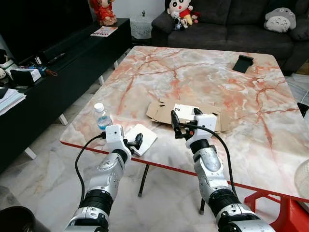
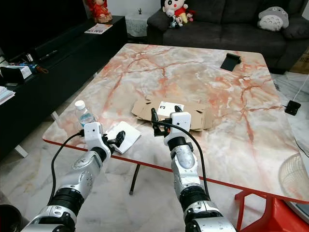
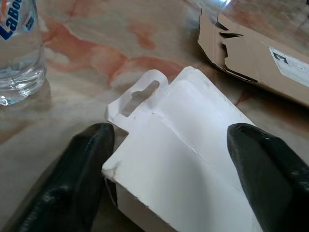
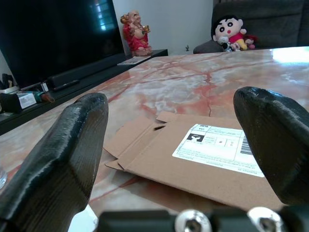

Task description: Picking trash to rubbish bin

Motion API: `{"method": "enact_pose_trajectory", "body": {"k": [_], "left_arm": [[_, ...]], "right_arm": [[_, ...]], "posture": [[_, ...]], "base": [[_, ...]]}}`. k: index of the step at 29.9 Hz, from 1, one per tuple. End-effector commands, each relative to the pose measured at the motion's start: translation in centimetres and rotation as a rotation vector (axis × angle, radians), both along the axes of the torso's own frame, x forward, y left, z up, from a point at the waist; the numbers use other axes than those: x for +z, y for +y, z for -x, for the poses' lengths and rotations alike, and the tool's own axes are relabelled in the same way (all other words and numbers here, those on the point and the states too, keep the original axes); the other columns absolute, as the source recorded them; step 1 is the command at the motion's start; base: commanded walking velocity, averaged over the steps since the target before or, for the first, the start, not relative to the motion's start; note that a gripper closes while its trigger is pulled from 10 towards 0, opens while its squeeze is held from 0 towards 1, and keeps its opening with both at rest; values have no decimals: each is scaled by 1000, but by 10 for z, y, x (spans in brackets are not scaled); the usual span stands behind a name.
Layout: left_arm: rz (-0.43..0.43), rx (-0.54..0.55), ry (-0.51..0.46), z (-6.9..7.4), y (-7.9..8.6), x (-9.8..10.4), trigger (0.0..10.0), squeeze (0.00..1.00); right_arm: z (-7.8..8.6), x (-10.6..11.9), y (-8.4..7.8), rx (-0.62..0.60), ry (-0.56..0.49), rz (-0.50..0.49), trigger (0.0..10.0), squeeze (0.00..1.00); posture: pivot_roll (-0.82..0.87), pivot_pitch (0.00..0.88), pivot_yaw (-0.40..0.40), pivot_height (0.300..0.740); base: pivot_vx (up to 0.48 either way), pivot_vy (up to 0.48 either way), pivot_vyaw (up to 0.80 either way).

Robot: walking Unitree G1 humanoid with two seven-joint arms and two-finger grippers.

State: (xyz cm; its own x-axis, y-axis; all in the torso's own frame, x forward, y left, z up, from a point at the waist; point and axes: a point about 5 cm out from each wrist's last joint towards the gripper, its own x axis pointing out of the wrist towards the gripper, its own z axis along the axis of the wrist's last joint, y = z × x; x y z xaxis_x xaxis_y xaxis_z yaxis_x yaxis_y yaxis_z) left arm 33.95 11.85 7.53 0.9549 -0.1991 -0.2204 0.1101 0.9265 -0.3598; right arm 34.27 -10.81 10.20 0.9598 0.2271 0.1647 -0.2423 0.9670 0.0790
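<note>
A flat white package [image 1: 145,136] lies at the near left edge of the marble table [image 1: 207,72]. My left gripper [image 1: 135,141] is open at that edge, and in the left wrist view its black fingers [image 3: 77,169] stand either side of the white package [image 3: 193,145]. A flattened cardboard box [image 1: 161,110] with a white label lies mid-table. My right gripper [image 1: 186,118] is open just in front of the cardboard box [image 4: 159,154], holding nothing. A small water bottle [image 1: 102,116] stands left of the white package.
A black phone-like object [image 1: 243,63] lies at the table's far right. A dark sofa [image 1: 227,26] with plush toys stands behind, and a black TV cabinet [image 1: 67,63] runs along the left. A black bin [image 1: 14,220] sits on the floor at lower left.
</note>
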Motion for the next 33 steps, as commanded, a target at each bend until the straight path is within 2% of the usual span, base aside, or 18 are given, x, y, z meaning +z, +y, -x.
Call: {"method": "enact_pose_trajectory", "body": {"k": [1,33], "left_arm": [[6,0,-17,-4,0,8,0,0],[75,4,-20,-8,-2,17,0,0]], "right_arm": [[-1,2,3,9,-4,6,10000,0],[-2,2,2,2,4,-2,10000,0]], "posture": [[-58,0,38,740],[-53,0,33,740]], "base": [[0,0,0],[0,0,0]]}}
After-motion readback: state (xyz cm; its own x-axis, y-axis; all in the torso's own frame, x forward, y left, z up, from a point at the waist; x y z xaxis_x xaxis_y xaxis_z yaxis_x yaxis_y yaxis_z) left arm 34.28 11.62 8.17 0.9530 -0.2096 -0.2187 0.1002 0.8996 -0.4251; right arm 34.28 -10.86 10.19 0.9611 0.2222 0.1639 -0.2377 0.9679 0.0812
